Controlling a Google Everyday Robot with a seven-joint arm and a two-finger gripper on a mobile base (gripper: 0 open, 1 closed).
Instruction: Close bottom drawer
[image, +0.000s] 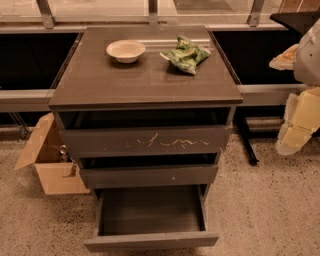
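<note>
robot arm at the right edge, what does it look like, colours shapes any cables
The arm is made of blocky, pale yellow-cream segments below a rounded grey-white shell. The gripper is at its lower end, right of the cabinet and above the floor, and looks off-white and chunky. No cables, markings or labels can be made out.

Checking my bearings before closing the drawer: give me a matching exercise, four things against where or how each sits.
1 bottom drawer
2 white bowl
3 green snack bag
4 hand

A at the view's right edge, beside the cabinet
B on the cabinet top, left
C pulled far out, empty
D on the cabinet top, right

Pairs: 1-C, 2-B, 3-D, 4-A
</note>
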